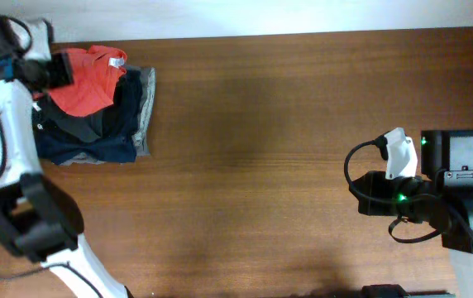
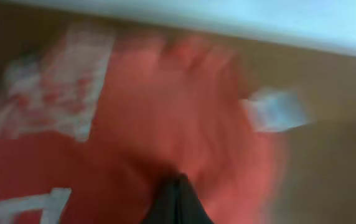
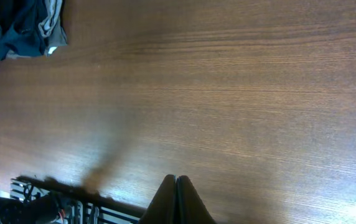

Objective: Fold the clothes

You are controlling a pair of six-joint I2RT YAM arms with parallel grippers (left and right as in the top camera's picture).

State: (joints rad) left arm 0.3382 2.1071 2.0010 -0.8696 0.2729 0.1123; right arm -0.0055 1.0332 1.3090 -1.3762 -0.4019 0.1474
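The orange-red T-shirt [image 1: 88, 83] lies crumpled on top of a pile of dark garments at the table's far left corner. Its white lettering and a small white patch show, blurred, in the left wrist view [image 2: 165, 112]. My left gripper [image 1: 61, 70] is at the shirt's left edge. In its wrist view the fingers [image 2: 178, 180] are closed together, with red cloth bunched at their tips. My right gripper [image 1: 359, 192] is shut and empty, hovering over bare wood at the right side of the table [image 3: 176, 180].
Under the shirt lie a black garment [image 1: 88, 124], a navy one [image 1: 88, 147] and a grey one [image 1: 144, 108]. This pile also shows in the right wrist view [image 3: 16, 25]. The wooden table [image 1: 261, 124] ends at a white wall behind the pile.
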